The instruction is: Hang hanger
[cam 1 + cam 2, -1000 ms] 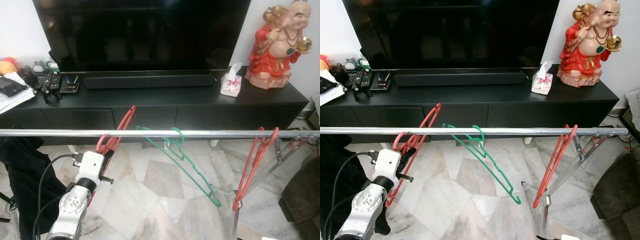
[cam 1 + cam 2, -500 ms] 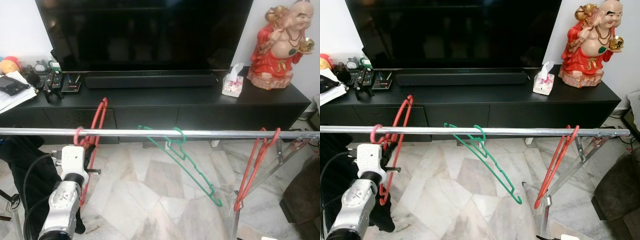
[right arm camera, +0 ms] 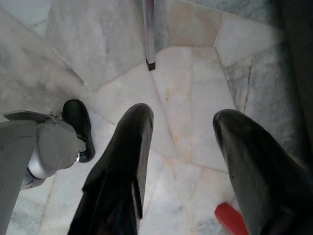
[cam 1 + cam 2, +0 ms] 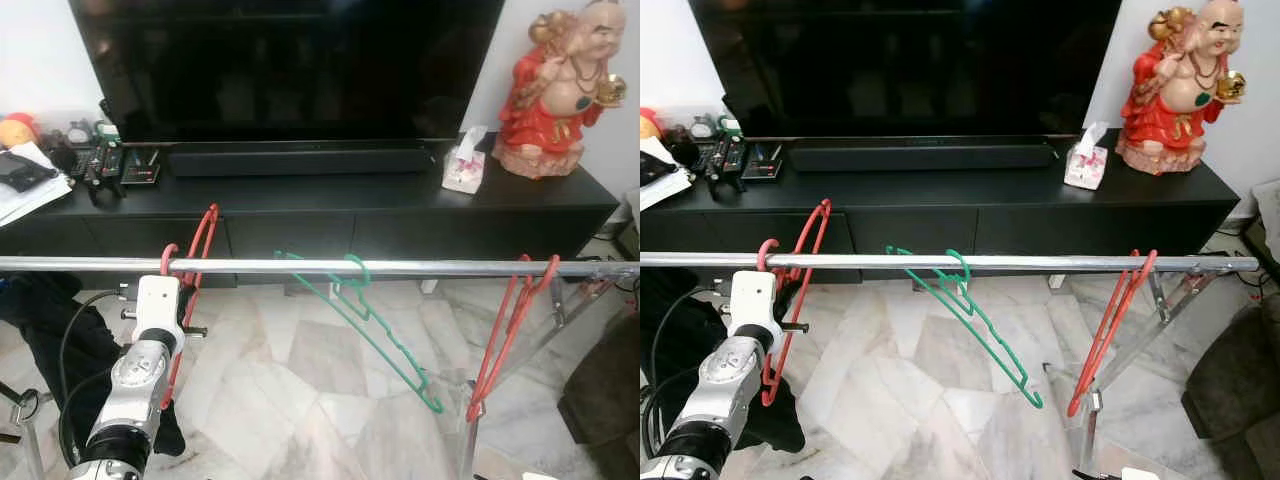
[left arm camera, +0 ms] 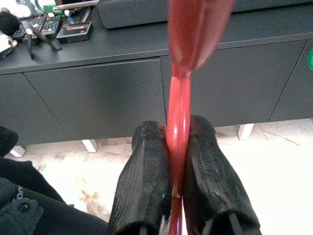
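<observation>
1. Take the silver rail (image 4: pixel 400 268) as your landmark: it runs straight across in front of you, with the black TV cabinet (image 4: pixel 300 215) behind it.
2. Your left gripper (image 5: pixel 178 147) is just below the rail near its left end, its fingers (image 5: pixel 146 181) clenched on the flat stem of the red hanger (image 4: pixel 190 280).
3. That red hanger's hook curls up over the rail at the left end; whether it actually rests on the metal you cannot tell. Its body hangs down beside your silver wrist.
4. A green hanger (image 4: pixel 375 325) hangs from the middle of the rail, slanting down toward the right.
5. A second red hanger (image 4: pixel 505 335) hangs near the rail's right end, next to the rack's slanted leg (image 4: pixel 560 320).
6. Your right gripper (image 3: pixel 181 147) points down at the marble floor (image 3: pixel 98 58), its fingers released and well apart, holding nothing.
7. Behind the rail, on the cabinet, stand a television (image 4: pixel 290 65), a soundbar (image 4: pixel 298 160), a tissue box (image 4: pixel 462 172) and a red figurine (image 4: pixel 560 90).
</observation>
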Robot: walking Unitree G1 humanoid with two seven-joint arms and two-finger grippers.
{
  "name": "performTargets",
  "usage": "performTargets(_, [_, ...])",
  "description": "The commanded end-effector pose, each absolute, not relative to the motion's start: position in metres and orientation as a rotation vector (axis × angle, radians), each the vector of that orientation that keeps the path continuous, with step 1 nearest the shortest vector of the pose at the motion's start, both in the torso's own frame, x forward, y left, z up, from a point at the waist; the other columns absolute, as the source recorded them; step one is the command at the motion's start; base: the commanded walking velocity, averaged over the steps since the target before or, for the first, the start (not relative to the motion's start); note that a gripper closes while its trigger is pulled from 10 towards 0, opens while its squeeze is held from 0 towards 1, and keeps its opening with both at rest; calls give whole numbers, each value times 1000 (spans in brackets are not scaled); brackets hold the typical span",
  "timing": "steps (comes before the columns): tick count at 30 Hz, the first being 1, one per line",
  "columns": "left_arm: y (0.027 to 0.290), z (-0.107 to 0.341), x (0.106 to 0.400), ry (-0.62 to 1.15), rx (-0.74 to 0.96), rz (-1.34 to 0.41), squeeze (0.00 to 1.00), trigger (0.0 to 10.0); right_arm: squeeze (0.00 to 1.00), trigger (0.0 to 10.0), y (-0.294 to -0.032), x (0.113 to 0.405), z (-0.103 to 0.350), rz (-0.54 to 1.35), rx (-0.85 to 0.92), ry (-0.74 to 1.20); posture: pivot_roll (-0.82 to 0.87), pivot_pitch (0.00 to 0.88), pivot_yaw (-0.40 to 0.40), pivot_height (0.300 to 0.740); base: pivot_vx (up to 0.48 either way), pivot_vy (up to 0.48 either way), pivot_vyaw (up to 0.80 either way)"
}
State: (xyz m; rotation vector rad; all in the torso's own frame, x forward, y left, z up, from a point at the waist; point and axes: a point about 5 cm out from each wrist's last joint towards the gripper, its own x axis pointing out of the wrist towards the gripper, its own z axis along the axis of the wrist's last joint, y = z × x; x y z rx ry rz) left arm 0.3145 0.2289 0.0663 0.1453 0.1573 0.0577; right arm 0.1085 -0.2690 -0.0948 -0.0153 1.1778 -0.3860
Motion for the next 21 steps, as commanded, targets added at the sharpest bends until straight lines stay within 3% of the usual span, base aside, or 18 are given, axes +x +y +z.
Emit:
performTargets(1, [229,66,318,188,154,66,0,10000,0,10000,-272,108,-94,-398,-10,1174,-64,0,-40,740,0,0,0])
performTargets(20, [216,53,317,260,191,39,0,10000,0,10000,-270,108,-94,-400,0,1173,-65,0,-33,740,0,0,0])
performTargets(21, [217,54,316,248,176,43,859,10000,0,10000,-271,108,-94,-400,0,1173,-64,0,-33,740,0,0,0])
